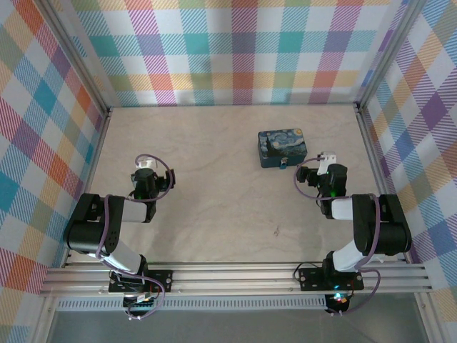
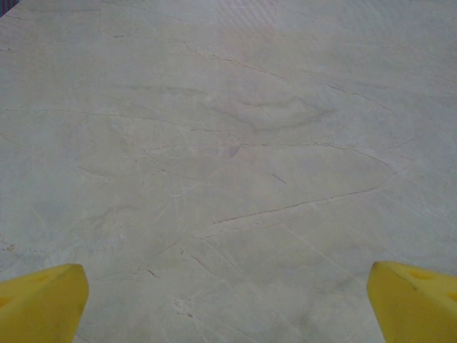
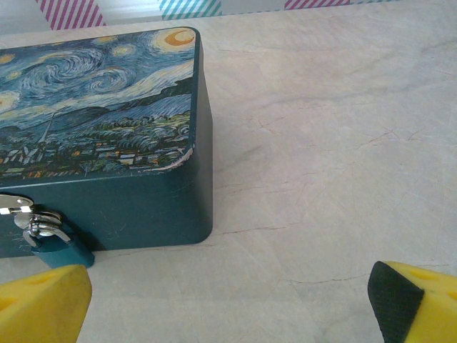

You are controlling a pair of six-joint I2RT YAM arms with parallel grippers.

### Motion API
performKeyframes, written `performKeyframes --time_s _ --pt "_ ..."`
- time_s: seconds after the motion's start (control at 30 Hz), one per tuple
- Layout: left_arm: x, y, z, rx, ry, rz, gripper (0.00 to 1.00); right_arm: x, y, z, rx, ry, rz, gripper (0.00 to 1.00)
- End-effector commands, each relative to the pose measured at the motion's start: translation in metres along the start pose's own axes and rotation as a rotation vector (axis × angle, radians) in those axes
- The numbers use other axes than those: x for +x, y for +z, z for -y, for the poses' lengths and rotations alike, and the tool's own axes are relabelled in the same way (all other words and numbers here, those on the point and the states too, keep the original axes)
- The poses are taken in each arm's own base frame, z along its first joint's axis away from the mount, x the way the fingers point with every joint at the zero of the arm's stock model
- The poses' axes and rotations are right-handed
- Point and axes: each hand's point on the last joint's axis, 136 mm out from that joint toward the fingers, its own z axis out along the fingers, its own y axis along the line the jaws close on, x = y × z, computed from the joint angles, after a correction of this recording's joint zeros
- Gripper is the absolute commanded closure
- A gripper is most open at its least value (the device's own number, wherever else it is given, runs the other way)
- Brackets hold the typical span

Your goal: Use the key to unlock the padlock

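The padlock (image 3: pixel 63 250) is tiny, with a blue body and a silvery shackle (image 3: pixel 37 227). It hangs on the front clasp of a dark-blue tin (image 3: pixel 107 143) painted with a swirly night sky. In the top view the padlock (image 1: pixel 284 165) sits at the tin's (image 1: pixel 281 146) near edge. My right gripper (image 3: pixel 228 318) is open just to the right of the tin, with bare table between its yellow fingers (image 3: pixel 44 304); it also appears from above (image 1: pixel 325 157). My left gripper (image 2: pixel 228 318) (image 1: pixel 145 164) is open over bare table, far to the left. Neither gripper holds a key.
The pale marbled table (image 1: pixel 214 193) is boxed in by checked walls on three sides, with metal rails (image 1: pixel 235 275) at the near edge. A small dark speck (image 1: pixel 277 230) lies on the table; it is too small to identify.
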Motion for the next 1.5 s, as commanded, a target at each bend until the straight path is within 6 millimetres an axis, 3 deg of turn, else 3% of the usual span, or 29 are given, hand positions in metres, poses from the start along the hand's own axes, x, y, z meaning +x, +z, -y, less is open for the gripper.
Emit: performKeyframes --time_s 0.0,0.13,0.37,0.5,0.67,0.8,0.93,1.23,1.47 --pt "-0.019 0.002 0.001 0.011 -0.021 0.054 0.00 -0.014 0.001 0.000 -0.001 0.006 0.047 0.00" --pt "-0.023 -0.003 -0.004 -0.018 -0.036 0.068 0.00 -0.014 0.000 -0.001 -0.004 0.005 0.049 0.00" --pt "-0.073 -0.048 -0.012 -0.028 -0.106 0.162 0.00 -0.043 -0.022 -0.003 0.007 0.036 0.000 0.00" --pt "-0.102 -0.070 -0.003 0.037 -0.266 0.129 0.00 -0.064 -0.047 -0.009 -0.006 0.114 -0.028 0.00" --pt "-0.114 -0.074 0.025 0.163 -0.461 -0.038 0.00 -0.075 -0.067 -0.035 -0.135 0.204 -0.115 0.00" --pt "-0.108 -0.065 0.068 0.314 -0.542 -0.208 0.00 -0.077 -0.066 -0.047 -0.190 0.288 -0.175 0.00" --pt "-0.106 -0.059 0.119 0.441 -0.531 -0.305 0.00 -0.076 -0.052 -0.052 -0.222 0.329 -0.250 0.00" --pt "-0.088 -0.046 0.244 0.669 -0.457 -0.467 0.00 -0.071 0.005 -0.038 -0.235 0.397 -0.352 0.00" --pt "-0.073 -0.026 0.318 0.778 -0.420 -0.573 0.03 -0.071 0.045 -0.034 -0.256 0.348 -0.384 0.00"
